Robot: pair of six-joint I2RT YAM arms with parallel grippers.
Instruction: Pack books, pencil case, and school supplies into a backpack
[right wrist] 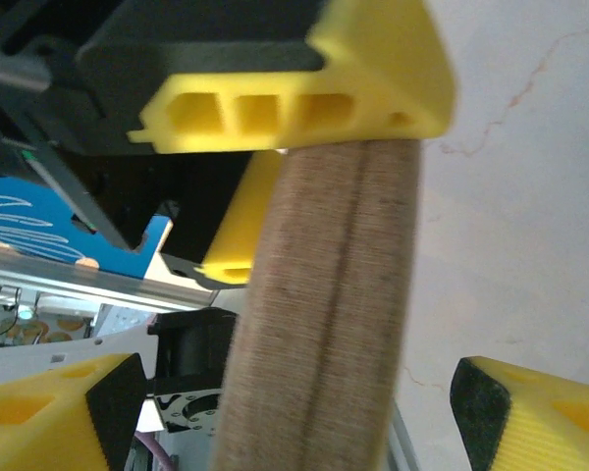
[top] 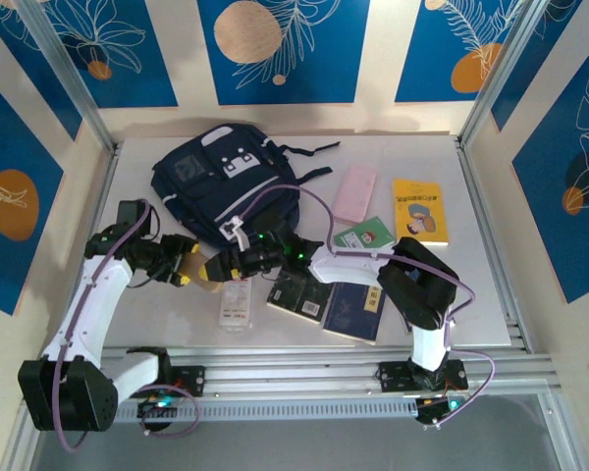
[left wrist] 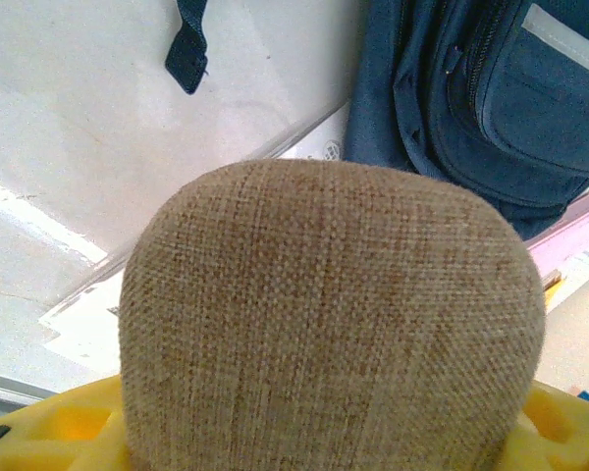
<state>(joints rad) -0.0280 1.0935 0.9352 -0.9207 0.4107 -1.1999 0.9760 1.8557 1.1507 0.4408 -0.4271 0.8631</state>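
My left gripper [top: 188,269] is shut on the small tan pencil case, just in front of the navy backpack [top: 226,182]. In the left wrist view the woven case [left wrist: 329,324] stands up between the gripper's [left wrist: 314,446] yellow fingers. My right gripper [top: 225,265] faces it, open, with its jaws [right wrist: 299,417] on either side of the case [right wrist: 324,314] and a gap on each side. The white packet [top: 235,302] lies below. The pink book, yellow book [top: 419,211], green book [top: 365,235], black book [top: 299,292] and navy book [top: 353,311] lie on the table.
A dark backpack strap [top: 309,149] trails to the right of the bag, and another strap end [left wrist: 188,49] lies on the white table [top: 471,285]. Metal frame posts stand at both back corners. The right arm's elbow [top: 422,280] hangs over the table's right front.
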